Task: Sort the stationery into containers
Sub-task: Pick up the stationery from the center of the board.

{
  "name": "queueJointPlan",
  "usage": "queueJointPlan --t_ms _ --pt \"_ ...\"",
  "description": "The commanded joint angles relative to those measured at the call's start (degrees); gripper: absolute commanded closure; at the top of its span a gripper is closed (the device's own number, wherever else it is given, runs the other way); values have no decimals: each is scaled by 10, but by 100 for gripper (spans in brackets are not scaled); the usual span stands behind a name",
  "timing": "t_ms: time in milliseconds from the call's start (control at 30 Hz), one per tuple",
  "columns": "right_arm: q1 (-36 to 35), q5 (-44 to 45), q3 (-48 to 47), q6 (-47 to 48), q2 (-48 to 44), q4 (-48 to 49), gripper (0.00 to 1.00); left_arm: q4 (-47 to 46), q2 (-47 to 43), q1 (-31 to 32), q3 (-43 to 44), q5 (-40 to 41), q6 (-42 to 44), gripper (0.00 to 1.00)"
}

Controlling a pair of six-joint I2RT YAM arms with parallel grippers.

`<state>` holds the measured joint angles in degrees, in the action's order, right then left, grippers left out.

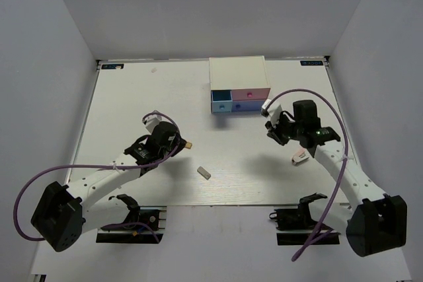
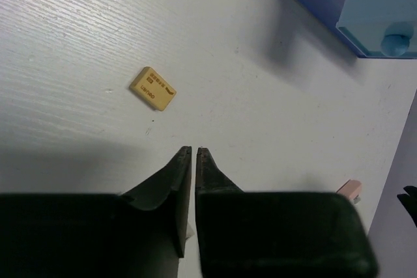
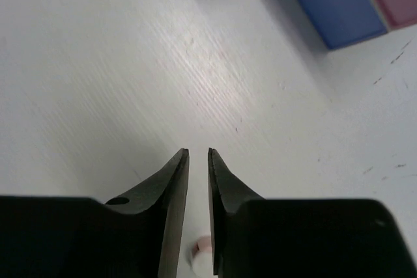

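White wood-grain table [image 1: 132,97] carries two erasers, a stapler and one white drawer unit [image 1: 236,70] at the far edge; the unit shows three coloured fronts: a light-blue drawer [image 1: 221,102] standing out furthest, a purple-blue drawer [image 3: 332,4] and a pink drawer [image 1: 251,94].

The tan eraser [image 2: 153,88] lies flat just ahead of the left gripper [image 2: 194,150], its long axis slanting from upper left to lower right in the wrist view; the grey eraser [image 1: 204,172] lies near the front edge between the arms, slanted the same way in the top view; the pinkish-white stapler [image 1: 301,158] lies beside the right arm, slanted the other way.

Left fingers are pressed together, holding nothing; the right gripper [image 3: 198,151] shows only a thin slit, nothing between its tips.
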<state>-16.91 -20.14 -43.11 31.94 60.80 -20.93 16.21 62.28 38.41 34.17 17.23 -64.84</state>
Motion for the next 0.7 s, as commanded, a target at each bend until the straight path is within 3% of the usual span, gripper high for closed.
queueJointPlan --t_ms 0,133,167,233,267,300,333,367,567,667 --pt "40 -66 -43 192 15 -168 75 -16 3 -2 -2 -9 11 79" --pt "89 -61 -48 332 32 -266 66 -16 -3 -2 -9 -9 11 66" --pt "112 -69 -50 428 41 -284 66 -16 -3 -2 -9 -9 11 63" --pt "157 -78 -57 514 58 -339 60 -22 -9 -2 -16 -9 11 61" --pt "160 -86 -80 561 83 -383 53 -22 -9 -2 -22 -9 11 61" --pt "190 -86 -89 578 107 -414 30 -22 -15 -2 -22 -9 11 61" --pt "206 -86 -107 613 119 -428 14 -22 -15 -2 -22 -9 11 61" --pt "212 -83 -126 629 143 -452 9 -22 -15 -2 -22 -9 11 61" --pt "262 -62 -173 733 206 -482 9 -22 -15 -2 -27 -9 11 61" --pt "283 -59 -162 832 209 -485 9 -28 -15 -2 -27 -9 11 61"
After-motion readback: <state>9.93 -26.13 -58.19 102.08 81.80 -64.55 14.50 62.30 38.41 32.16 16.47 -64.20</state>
